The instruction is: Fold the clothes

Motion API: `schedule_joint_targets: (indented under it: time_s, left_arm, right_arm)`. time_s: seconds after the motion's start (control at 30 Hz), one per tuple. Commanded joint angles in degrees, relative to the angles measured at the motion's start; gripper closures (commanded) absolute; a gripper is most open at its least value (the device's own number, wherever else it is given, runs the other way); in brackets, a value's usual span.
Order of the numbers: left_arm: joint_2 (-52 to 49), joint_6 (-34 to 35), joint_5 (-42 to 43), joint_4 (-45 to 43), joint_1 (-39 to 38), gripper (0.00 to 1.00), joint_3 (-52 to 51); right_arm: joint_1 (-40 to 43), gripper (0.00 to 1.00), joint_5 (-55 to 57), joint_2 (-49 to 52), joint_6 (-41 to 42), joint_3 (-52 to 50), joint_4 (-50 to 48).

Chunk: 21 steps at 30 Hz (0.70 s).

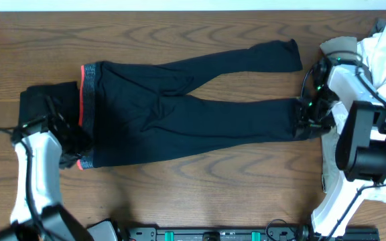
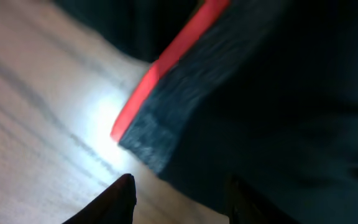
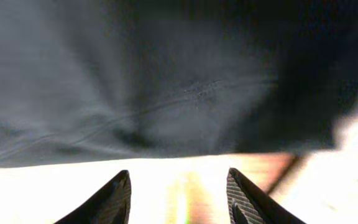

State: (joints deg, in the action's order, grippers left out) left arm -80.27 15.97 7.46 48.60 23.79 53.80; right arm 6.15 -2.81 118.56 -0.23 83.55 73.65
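Dark navy trousers (image 1: 179, 107) with a grey waistband and red trim lie flat across the table, waist to the left, legs to the right. My left gripper (image 1: 79, 144) is open at the near waistband corner (image 2: 160, 134), with the fabric edge below its fingers (image 2: 182, 190). My right gripper (image 1: 307, 120) is open at the end of the near leg; its fingers (image 3: 179, 186) frame bare table just short of the leg's hem (image 3: 179, 106).
A folded dark garment (image 1: 45, 100) lies left of the waistband. A pile of white and grey clothes (image 1: 380, 47) sits at the far right edge, with more white cloth (image 1: 374, 191) under the right arm.
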Motion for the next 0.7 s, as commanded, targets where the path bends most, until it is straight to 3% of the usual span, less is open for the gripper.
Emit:
schedule_joint_targets:
  time_s: [0.0, 0.1, 0.2, 0.27, 0.47, 0.67]
  left_arm:
    - [5.31, -2.05, 5.14, -1.51, -0.52, 0.51, 2.01]
    - [7.39, -2.47, 6.80, -3.39, -2.64, 0.54, 1.99]
    - [6.97, -2.71, 6.88, -4.85, -5.75, 0.68, 1.81]
    - [5.88, -4.07, 6.86, -5.68, -8.13, 0.71, 1.46]
    - [0.35, -4.59, 6.86, -5.86, -12.52, 0.72, 0.81]
    - [-7.10, -4.59, 6.88, -5.35, -14.80, 0.72, 0.81]
  right_arm:
    - [-0.24, 0.49, -0.59, -8.13, 0.76, 3.15, -1.27]
    - [-0.22, 0.43, -0.22, -11.63, 0.37, 3.13, -3.98]
    - [-0.17, 0.43, -0.22, -12.09, 0.00, 2.82, -7.10]
    - [-0.17, 0.44, -0.22, -11.56, -0.96, 1.51, -9.90]
    - [-0.22, 0.55, -0.22, -10.51, -3.85, -5.77, -22.16]
    - [-0.22, 0.54, -0.50, -10.51, -4.44, -15.82, -33.79]
